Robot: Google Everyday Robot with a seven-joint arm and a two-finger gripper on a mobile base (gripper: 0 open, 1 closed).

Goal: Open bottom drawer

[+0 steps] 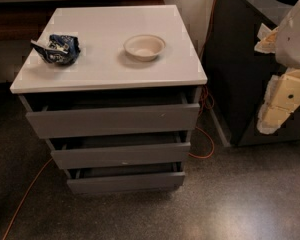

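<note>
Hanging at the far right edge, the pincer (282, 104) sits well apart from the cabinet (110, 120) — how wide it stands, I cannot tell. Down at floor level, the bottom drawer (125, 182) shows its slim grey front pulled slightly out, a dark gap above it. Up on the white surface (105, 66) — a pale bowl (144, 46) and a crumpled blue bag (56, 48), apart.

Matte grey bottom drawer (125, 182) under a white table (110, 70); blue-and-white wrapper (56, 48), cream bowl (144, 46), orange cable (212, 146); cream-yellow pincer (282, 101) at the right edge.
</note>
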